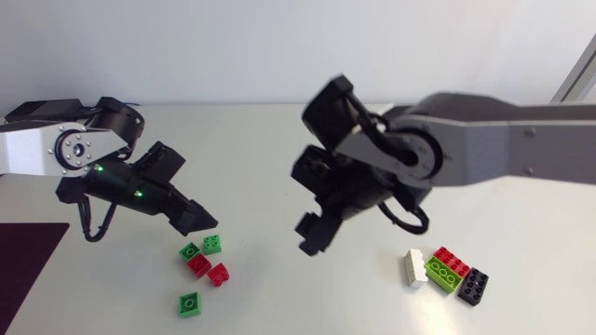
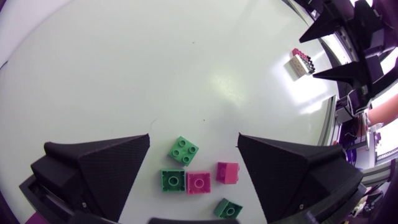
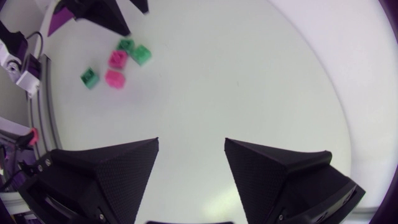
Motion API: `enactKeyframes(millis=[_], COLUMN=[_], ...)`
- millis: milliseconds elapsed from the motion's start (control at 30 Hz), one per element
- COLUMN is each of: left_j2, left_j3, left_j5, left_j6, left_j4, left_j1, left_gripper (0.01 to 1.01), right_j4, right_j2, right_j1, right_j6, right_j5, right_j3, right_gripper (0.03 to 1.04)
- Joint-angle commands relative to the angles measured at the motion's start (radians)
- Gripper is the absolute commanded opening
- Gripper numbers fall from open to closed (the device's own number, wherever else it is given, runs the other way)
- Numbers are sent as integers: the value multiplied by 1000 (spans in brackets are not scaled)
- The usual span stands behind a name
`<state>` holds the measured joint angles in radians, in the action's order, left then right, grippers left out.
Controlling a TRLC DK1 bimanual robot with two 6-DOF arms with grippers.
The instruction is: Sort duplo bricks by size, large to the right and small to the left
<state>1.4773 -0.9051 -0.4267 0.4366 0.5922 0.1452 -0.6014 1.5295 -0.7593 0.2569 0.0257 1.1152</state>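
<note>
Several small bricks lie left of the table's middle: two green ones [image 1: 190, 250] [image 1: 212, 244], two red ones [image 1: 198, 264] [image 1: 219, 274] and a lone green one [image 1: 189, 303]. My left gripper [image 1: 200, 223] hovers just above and behind them, open and empty. In the left wrist view the cluster [image 2: 198, 182] sits between and under the spread fingers [image 2: 99, 162]. Large bricks are grouped at the right: white [image 1: 414, 267], red [image 1: 452, 261], green [image 1: 444, 274], black [image 1: 473, 286]. My right gripper [image 1: 312, 233] hangs over the middle, open [image 3: 189, 162], holding nothing.
A dark purple mat [image 1: 23, 270] covers the table's front left corner. The right wrist view shows the small bricks [image 3: 117, 58] far ahead, with my left gripper [image 3: 106, 12] beyond them. The large pile [image 2: 300, 62] appears distant in the left wrist view.
</note>
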Motion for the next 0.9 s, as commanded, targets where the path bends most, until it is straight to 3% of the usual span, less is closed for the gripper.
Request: enactKeyframes(millis=[0, 200, 267, 500, 667, 867], left_j2=[11, -46, -103, -365, -543, -723], left_j3=[44, 97, 117, 137, 144, 186], left_j5=[40, 217, 259, 408, 448, 554], left_j6=[-67, -156, -168, -207, -217, -226], left_j4=[-23, -42, -42, 14, 120, 162], left_j1=[62, 165, 166, 163, 165, 169], left_gripper=[985, 985, 985, 985, 985, 985], right_j4=[14, 52, 43, 9, -57, -101], right_j2=[-25, -152, -213, -483, -687, -878], right_j1=[41, 138, 178, 344, 385, 483], right_j6=[-41, -97, -107, -90, -87, -47], right_j5=[26, 105, 120, 206, 284, 344], right_j3=[-155, -321, -341, -356, -374, -388], right_gripper=[870, 915, 997, 997, 997, 997])
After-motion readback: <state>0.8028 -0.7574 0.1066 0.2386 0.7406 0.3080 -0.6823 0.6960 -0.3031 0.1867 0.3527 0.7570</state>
